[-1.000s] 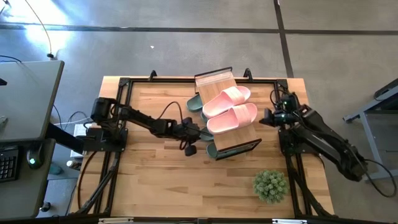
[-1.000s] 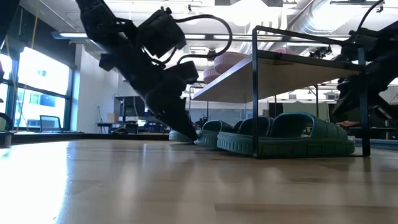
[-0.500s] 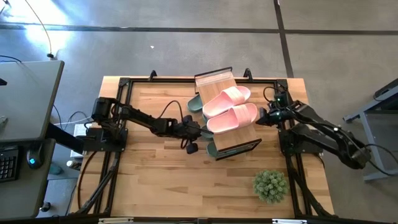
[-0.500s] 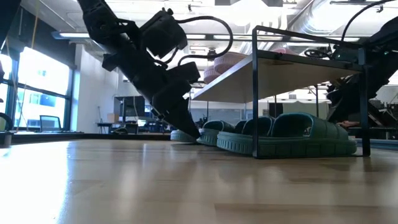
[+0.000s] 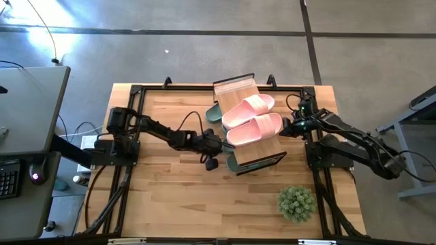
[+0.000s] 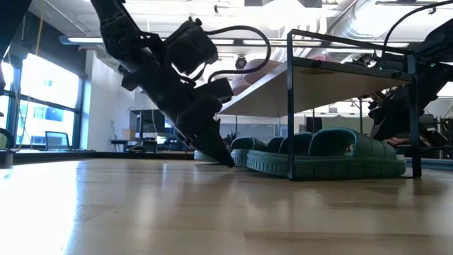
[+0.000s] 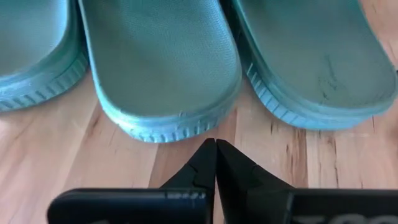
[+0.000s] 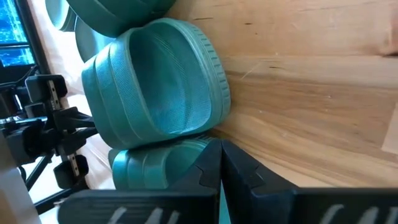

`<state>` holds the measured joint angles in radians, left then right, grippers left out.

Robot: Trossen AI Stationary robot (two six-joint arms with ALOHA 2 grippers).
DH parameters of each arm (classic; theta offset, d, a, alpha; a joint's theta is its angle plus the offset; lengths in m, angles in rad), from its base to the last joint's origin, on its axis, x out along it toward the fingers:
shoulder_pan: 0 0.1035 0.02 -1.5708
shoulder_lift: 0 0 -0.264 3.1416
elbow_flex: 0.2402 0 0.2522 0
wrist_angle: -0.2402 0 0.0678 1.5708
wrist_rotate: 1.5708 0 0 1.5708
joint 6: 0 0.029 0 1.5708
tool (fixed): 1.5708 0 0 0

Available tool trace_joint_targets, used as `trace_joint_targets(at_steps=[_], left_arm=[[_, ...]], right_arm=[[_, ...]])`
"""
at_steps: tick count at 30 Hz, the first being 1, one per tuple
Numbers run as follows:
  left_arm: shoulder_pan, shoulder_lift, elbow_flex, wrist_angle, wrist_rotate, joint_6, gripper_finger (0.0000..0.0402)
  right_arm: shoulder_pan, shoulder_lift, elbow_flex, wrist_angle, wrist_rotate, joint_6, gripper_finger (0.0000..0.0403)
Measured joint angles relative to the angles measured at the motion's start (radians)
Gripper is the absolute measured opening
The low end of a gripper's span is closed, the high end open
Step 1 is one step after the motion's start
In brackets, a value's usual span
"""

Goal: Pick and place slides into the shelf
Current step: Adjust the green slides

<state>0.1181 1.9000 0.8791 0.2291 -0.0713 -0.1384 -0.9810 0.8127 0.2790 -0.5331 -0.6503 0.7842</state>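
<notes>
The shelf (image 5: 235, 88) stands mid-table with the pink pair of slides (image 5: 253, 119) lying on its wooden top. Several sage-green slides (image 6: 333, 152) rest sole-down on the table beneath it. My left gripper (image 5: 221, 144) is shut and low at the shelf's left side. In the left wrist view its tips (image 7: 216, 144) point at the heel of a green slide (image 7: 161, 62). My right gripper (image 5: 285, 128) is shut at the shelf's right side, its tips (image 8: 221, 146) at the toe ends of the green slides (image 8: 155, 81). My left gripper comes slanting down from the table's left, its shut tips right at the heel rim (image 7: 186, 127) of the middle green slide; I cannot tell whether they touch it. My right gripper comes slanting down from the table's right, its shut tips against the ribbed strap (image 8: 186, 152) of a green slide lying on the table.
A small potted plant (image 5: 296, 202) stands near the table's near right corner. The black frame posts of the shelf (image 6: 290, 106) flank the green slides. Bare wooden tabletop (image 5: 163, 197) lies on the near side and to the left.
My left gripper has crept right, toward the shelf, staying shut and low; in the low view its tip now covers the green heel that showed beside it. My right gripper has moved left toward the shelf's right side and its arm has straightened.
</notes>
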Motion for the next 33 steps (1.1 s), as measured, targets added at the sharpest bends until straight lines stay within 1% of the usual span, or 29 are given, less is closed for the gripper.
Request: trace_joint_targets(at_steps=[5, 7, 10, 15, 17, 21, 26, 30, 33], left_arm=[[0.0, 0.002, 0.001, 0.003, -0.008, 0.0, 0.0], [0.0, -0.003, 0.001, -0.004, 0.01, 0.001, 0.0], [0.0, -0.008, 0.001, -0.016, 0.055, 0.003, 0.0], [-0.003, -0.008, 0.001, -0.013, 0.201, 0.034, 0.0], [-0.015, -0.008, 0.001, -0.015, 0.228, 0.04, 0.0], [-0.057, -0.008, 0.001, 0.005, 0.22, 0.036, 0.0], [-0.098, -0.008, 0.001, 0.021, 0.109, 0.003, 0.0], [-0.106, -0.001, 0.001, 0.083, 0.085, -0.025, 0.0], [-0.106, 0.003, 0.001, 0.095, 0.049, -0.05, 0.0]], right_arm=[[0.0, -0.001, 0.0, -0.001, 0.005, -0.007, 0.0], [0.0, -0.001, 0.0, -0.004, 0.004, -0.007, 0.0], [0.0, -0.001, 0.0, -0.01, 0.0, -0.01, 0.0], [0.0, -0.003, 0.0, -0.057, -0.006, -0.042, 0.0], [0.0, -0.003, 0.0, -0.094, -0.006, -0.066, 0.0], [0.0, -0.003, 0.0, -0.15, -0.006, -0.105, 0.0], [0.0, -0.003, 0.0, -0.153, -0.006, -0.112, 0.0], [0.0, -0.003, 0.0, -0.147, -0.006, -0.112, 0.0], [0.0, -0.003, 0.0, -0.136, -0.006, -0.112, 0.0]])
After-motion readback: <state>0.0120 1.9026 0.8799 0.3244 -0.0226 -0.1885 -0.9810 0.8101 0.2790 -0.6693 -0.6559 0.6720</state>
